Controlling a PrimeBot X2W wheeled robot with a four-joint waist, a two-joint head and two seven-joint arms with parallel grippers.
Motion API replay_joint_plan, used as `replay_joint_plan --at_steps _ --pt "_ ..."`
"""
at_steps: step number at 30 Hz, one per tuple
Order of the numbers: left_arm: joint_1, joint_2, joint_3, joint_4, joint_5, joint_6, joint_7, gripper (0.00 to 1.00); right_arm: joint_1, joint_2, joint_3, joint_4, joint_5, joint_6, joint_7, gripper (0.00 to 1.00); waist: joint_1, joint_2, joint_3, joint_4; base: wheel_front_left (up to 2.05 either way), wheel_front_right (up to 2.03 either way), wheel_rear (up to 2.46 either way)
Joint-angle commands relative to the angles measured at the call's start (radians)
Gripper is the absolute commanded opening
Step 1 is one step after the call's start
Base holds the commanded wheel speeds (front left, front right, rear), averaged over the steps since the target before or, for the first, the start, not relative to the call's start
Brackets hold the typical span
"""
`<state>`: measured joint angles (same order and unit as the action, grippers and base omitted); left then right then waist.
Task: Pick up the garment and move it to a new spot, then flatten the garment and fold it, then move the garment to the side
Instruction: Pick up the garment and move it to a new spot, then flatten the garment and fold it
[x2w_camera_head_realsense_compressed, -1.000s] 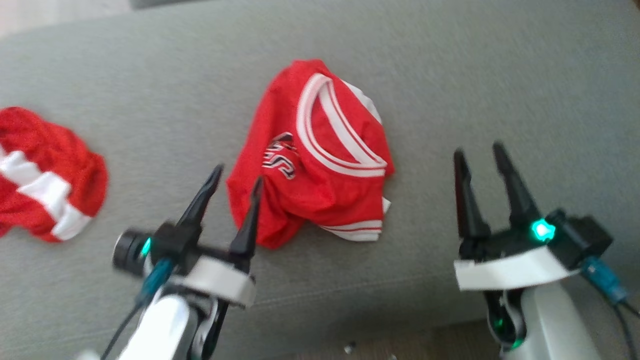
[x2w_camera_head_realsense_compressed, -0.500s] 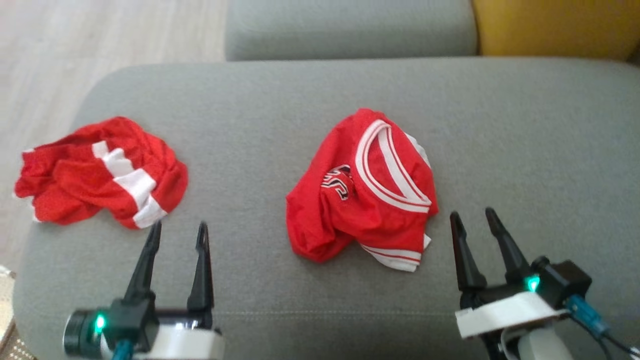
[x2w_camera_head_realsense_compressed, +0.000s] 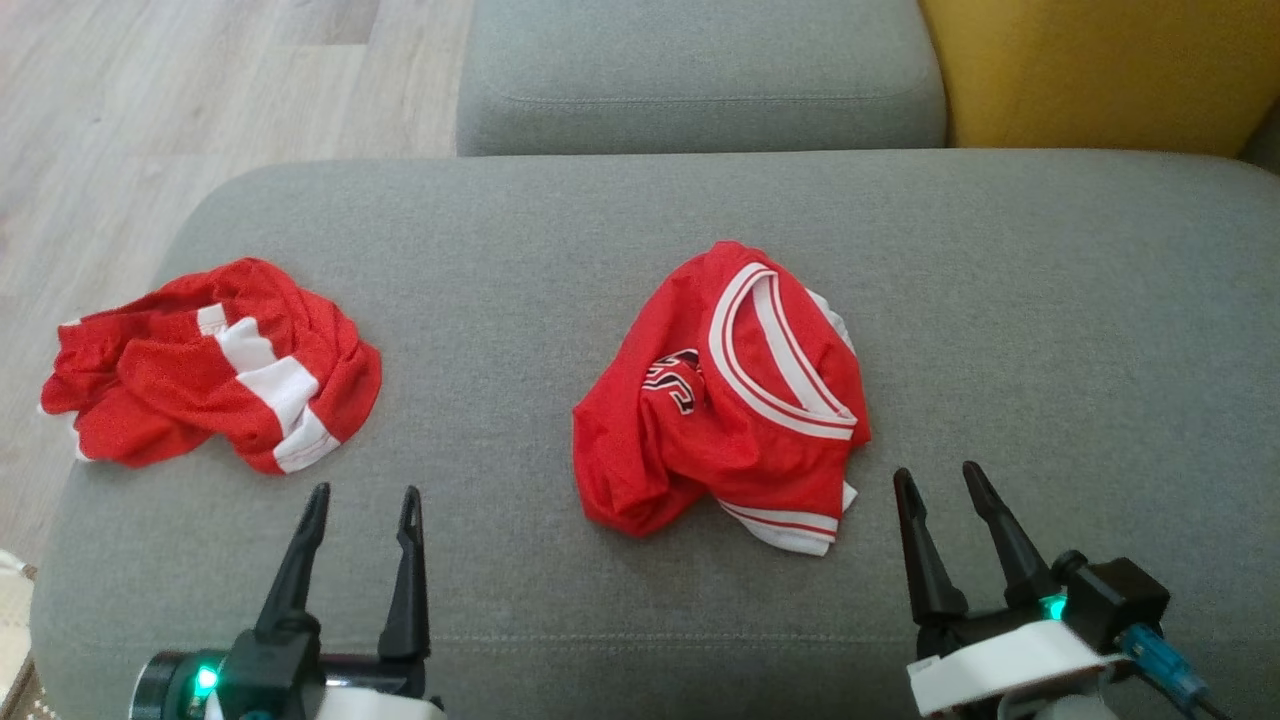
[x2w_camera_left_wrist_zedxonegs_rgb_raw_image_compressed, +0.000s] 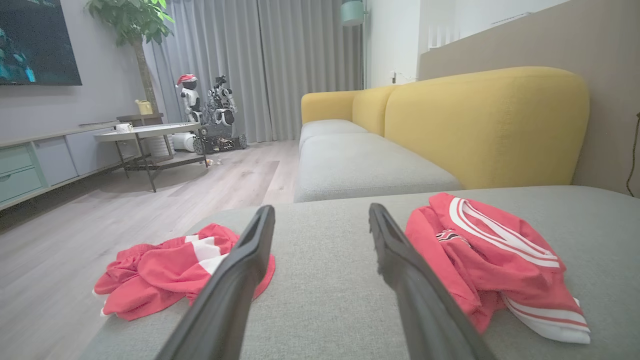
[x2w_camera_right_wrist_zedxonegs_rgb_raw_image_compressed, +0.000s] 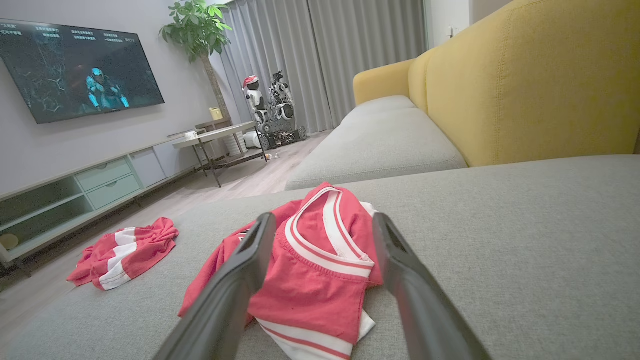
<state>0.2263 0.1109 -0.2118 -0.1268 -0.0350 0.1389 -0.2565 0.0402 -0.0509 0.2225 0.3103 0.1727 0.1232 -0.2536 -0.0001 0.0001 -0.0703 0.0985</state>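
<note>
the crumpled jersey (x2w_camera_head_realsense_compressed: 700, 440) lies just far-left of our right pincer (x2w_camera_head_realsense_compressed: 937, 472), the nearer one. both it and our left pincer (x2w_camera_head_realsense_compressed: 365, 492) stand spread, holding nothing.

The left gripper (x2w_camera_head_realsense_compressed: 364, 495) has long tapered black fingers (x2w_camera_head_realsense_compressed: 297, 570) and a green light (x2w_camera_head_realsense_compressed: 205, 680) on its black base (x2w_camera_head_realsense_compressed: 270, 660). The right gripper (x2w_camera_head_realsense_compressed: 937, 475) adds a white collar (x2w_camera_head_realsense_compressed: 1000, 665) and blue-tipped cable (x2w_camera_head_realsense_compressed: 1160, 668).

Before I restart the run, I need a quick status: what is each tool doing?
Left tool: open, empty, over the sofa cushion.
Right tool: open, empty, beside the red jersey, not touching it.
</note>
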Motion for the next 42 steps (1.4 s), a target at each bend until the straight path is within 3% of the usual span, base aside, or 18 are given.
replay_joint_plan --at_steps 1,10,33,42 --pt "-0.030 -0.011 0.036 -0.025 0.006 -0.011 -0.005 1.00 -0.019 0.001 0.027 -0.031 -0.008 0.008 -0.008 1.00 0.0001 -0.0001 0.001 -0.005 0.00 0.00 0.00" --pt "-0.046 -0.025 0.047 0.005 0.006 -0.039 -0.005 1.00 -0.021 0.001 0.034 -0.035 -0.004 0.008 -0.008 1.00 0.0001 -0.0001 0.011 -0.019 0.00 0.00 0.00" --pt "-0.059 -0.041 0.048 0.022 0.018 -0.055 -0.005 1.00 -0.055 0.001 0.025 -0.023 -0.003 0.008 -0.008 1.00 0.0001 -0.0001 0.032 -0.017 0.00 0.00 0.00" --pt "-0.101 -0.048 0.013 0.038 0.020 -0.071 -0.005 1.00 -0.182 0.001 0.033 0.092 0.079 0.008 -0.008 1.00 0.0001 -0.0001 0.088 0.007 0.00 0.00 0.00"
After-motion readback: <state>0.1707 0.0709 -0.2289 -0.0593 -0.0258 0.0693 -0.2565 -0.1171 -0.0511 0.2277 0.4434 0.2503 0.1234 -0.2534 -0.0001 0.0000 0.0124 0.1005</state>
